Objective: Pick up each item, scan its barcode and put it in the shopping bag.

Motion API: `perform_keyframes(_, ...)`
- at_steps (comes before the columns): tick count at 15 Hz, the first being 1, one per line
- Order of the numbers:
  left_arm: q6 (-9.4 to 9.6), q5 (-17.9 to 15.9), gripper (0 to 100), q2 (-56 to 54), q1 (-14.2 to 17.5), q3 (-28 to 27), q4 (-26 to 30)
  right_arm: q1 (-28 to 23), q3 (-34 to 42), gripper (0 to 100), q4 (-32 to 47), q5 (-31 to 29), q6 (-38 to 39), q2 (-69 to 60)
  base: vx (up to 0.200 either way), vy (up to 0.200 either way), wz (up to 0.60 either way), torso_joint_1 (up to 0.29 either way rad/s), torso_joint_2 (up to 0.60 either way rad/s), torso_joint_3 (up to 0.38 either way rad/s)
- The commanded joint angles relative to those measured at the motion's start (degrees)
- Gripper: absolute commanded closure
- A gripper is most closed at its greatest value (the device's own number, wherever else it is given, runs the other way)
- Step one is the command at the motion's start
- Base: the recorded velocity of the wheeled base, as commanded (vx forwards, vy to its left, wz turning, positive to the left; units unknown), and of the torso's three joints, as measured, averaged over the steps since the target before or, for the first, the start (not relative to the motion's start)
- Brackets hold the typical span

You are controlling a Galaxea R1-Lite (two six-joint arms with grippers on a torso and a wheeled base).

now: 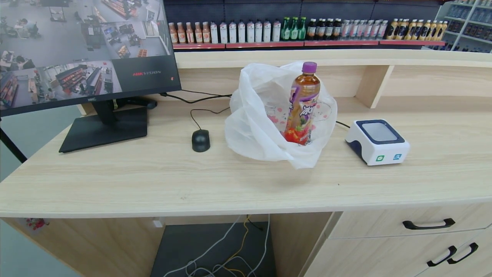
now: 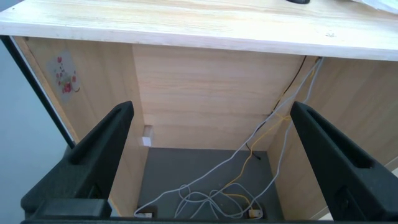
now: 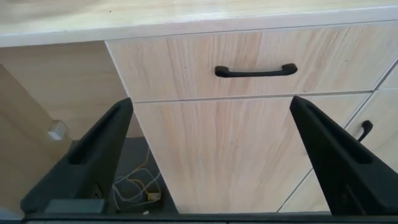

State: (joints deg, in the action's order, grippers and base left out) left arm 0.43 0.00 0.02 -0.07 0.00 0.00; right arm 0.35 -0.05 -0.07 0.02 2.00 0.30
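Since the bottle (image 1: 303,104) stands nearly upright inside the shopping bag (image 1: 251,127), propped by its crumpled wall, that item seems packed. The scanner (image 1: 378,140) sits just right of the bag on the counter (image 1: 153,181). Well below the bag, the left end effector (image 2: 211,118) and right end effector (image 3: 211,118) hang spread apart, empty. The bag's folds hide any other contents.

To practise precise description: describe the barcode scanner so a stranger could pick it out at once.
Start at the long wooden counter. Right of the white shopping bag holding a purple-capped bottle sits the scanner. It is the only white box there, with a dark blue frame around its grey top window.
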Motion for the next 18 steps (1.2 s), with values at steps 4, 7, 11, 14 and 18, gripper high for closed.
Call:
perform_keyframes(4,0.01,0.00,0,-0.02,-0.01,0.00,0.00,0.00,0.05,0,0.07,-0.02,-0.07,-0.30,0.000,0.000,0.00,0.000,0.00,0.000)
perform_keyframes(7,-0.16,0.00,0,-0.02,-0.01,0.00,0.00,0.00,0.05,0,0.07,-0.02,0.02,-0.30,0.000,-0.200,0.00,0.001,0.00,0.002)
perform_keyframes(11,-0.69,0.00,0,-0.02,0.07,0.00,0.00,0.00,0.05,0,0.07,-0.02,-0.15,-0.30,0.000,-0.200,0.00,0.006,0.01,-0.001)
perform_keyframes(14,-0.87,0.00,0,-0.02,0.07,0.00,0.09,0.00,0.05,0,0.07,-0.02,0.29,-0.30,0.000,-0.200,0.00,0.001,0.00,0.001)
perform_keyframes(18,-0.87,0.00,0,-0.02,0.07,0.00,0.09,0.00,0.05,0,0.07,-0.02,0.46,-0.30,0.000,-0.200,0.00,0.001,0.00,0.002)
